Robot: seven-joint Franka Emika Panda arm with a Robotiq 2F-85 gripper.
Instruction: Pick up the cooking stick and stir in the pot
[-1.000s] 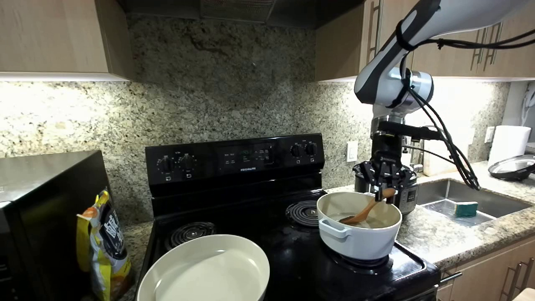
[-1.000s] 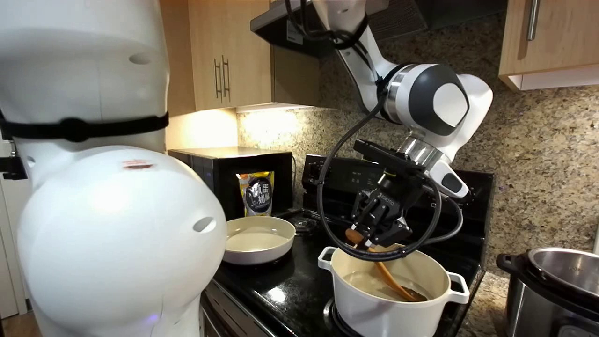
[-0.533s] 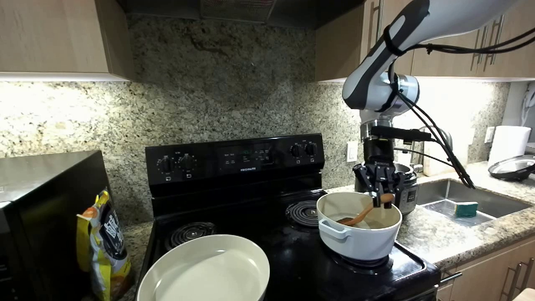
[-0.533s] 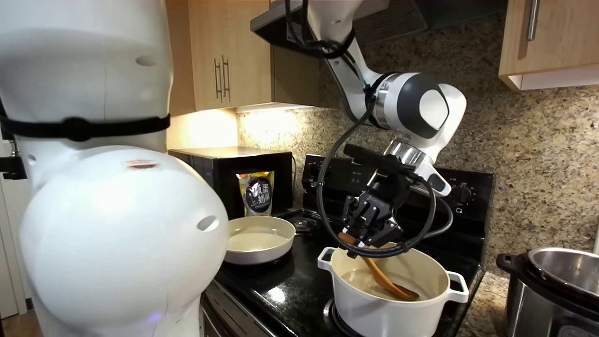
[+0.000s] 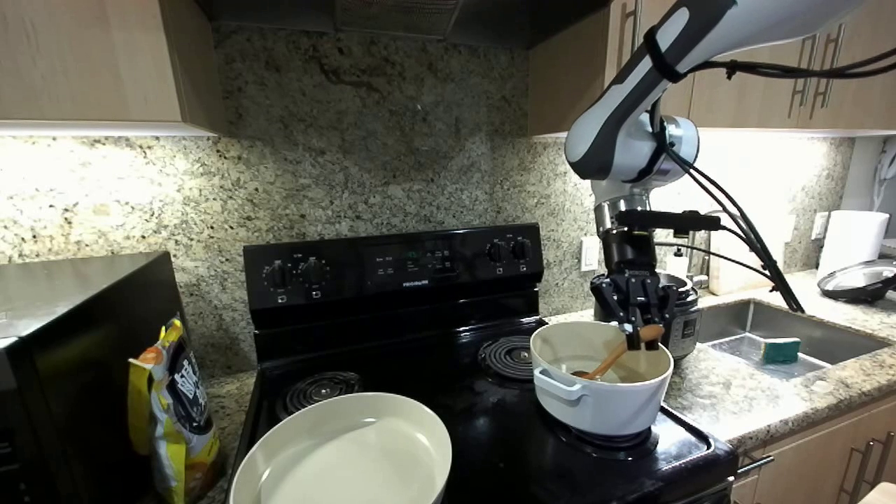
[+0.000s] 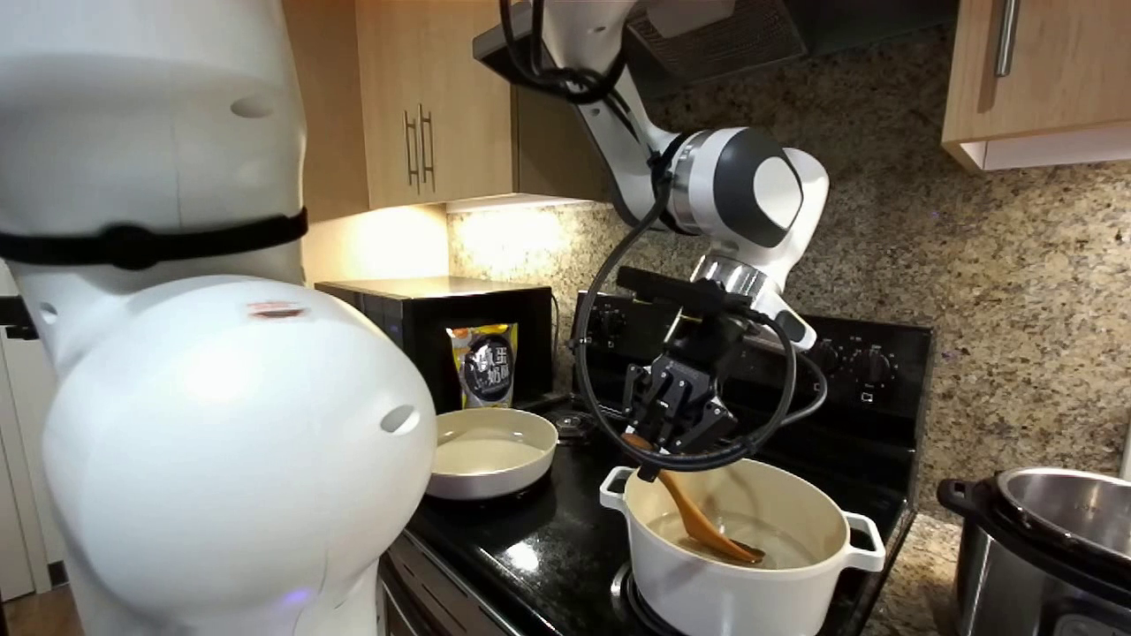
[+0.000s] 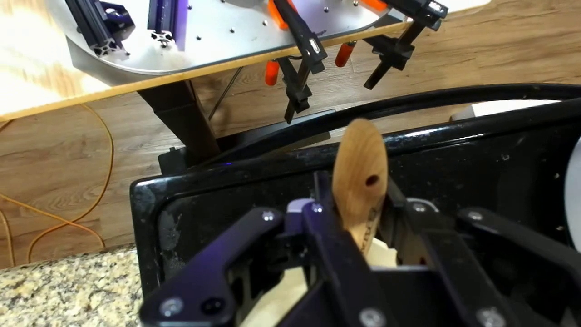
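Note:
The cooking stick (image 5: 607,361), a light-brown wooden spoon, slants down into the white pot (image 5: 602,406), and both show in the two exterior views. My gripper (image 5: 643,341) is above the pot's rim, shut on the spoon's upper handle. In the wrist view the handle's rounded end (image 7: 361,168), with a small hole, sticks out between the fingers (image 7: 317,213). The spoon's dark lower end (image 6: 742,551) lies low inside the pot, apparently in clear liquid. A cable loop partly covers the gripper in an exterior view.
A wide cream pan (image 5: 353,455) stands on the stove. Beside the pot are a steel cooker (image 6: 1016,565) and a sink (image 5: 805,343). The range hood (image 6: 707,44) hangs above. A wooden table edge with clamps (image 7: 299,86) shows in the wrist view.
My gripper, with the cooking stick in it, has shifted toward the stove's front edge. The spoon's lower end has swept the same way inside the pot. The pot stays put.

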